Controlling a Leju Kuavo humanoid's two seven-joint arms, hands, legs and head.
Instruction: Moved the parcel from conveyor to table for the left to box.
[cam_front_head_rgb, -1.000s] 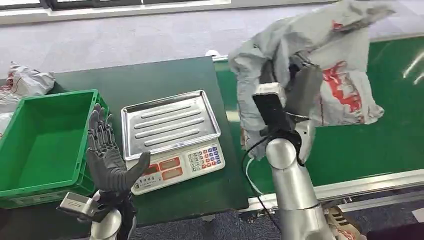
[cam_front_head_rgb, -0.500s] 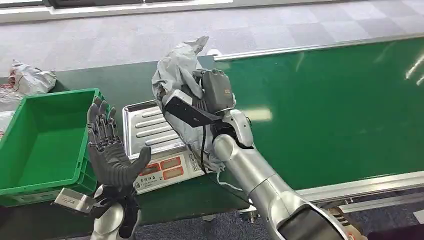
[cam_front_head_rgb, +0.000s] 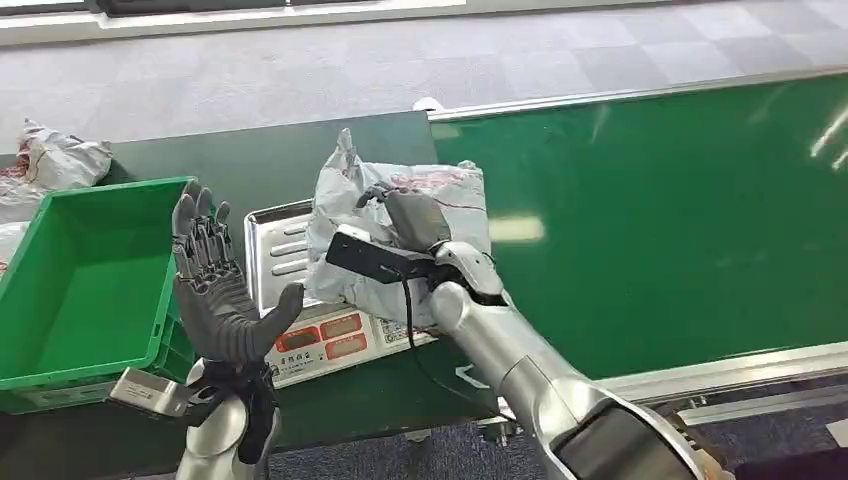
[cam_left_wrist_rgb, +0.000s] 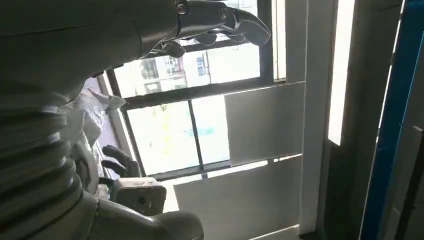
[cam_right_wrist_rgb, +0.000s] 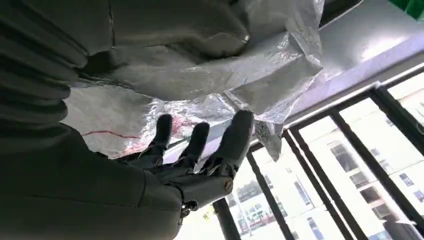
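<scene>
Left hand (cam_left_wrist_rgb: 215, 22) fingers apart, holding nothing, against windows (cam_left_wrist_rgb: 195, 135); crumpled parcel (cam_left_wrist_rgb: 92, 112) beside right hand (cam_left_wrist_rgb: 120, 160)

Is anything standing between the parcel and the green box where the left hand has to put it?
Only the left hand itself: raised, fingers spread, it stands between the parcel, lying on the scale under the right hand, and the green box. Nothing else visible blocks the way.
</scene>
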